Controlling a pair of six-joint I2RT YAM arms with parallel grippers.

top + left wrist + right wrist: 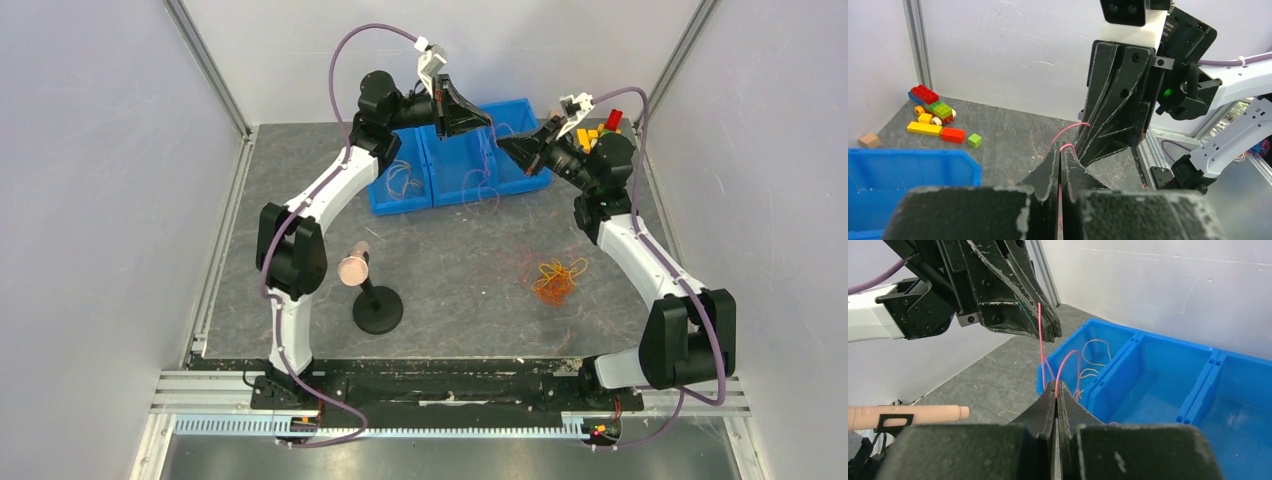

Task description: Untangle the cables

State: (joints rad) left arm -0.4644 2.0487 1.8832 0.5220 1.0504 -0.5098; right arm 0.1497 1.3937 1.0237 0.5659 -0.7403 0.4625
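Both grippers are raised over the blue bins (460, 165) at the back, tips close together. My left gripper (483, 122) is shut on a thin red-pink cable (1068, 131), which runs out of its tips (1060, 148). My right gripper (508, 145) is shut on the same red-pink cable (1040, 340), which loops at its tips (1055, 385) and rises to the left gripper's fingers (1023, 285). An orange and yellow tangle (556, 281) lies on the mat at the right. Orange strands (402, 180) lie in the left bin, and a purple strand (480, 192) hangs at the bins' front edge.
A black stand with a wooden peg (357, 268) is on the mat at front left; the peg also shows in the right wrist view (908, 414). Toy bricks (933, 117) lie in the back right corner. White walls and metal rails enclose the mat.
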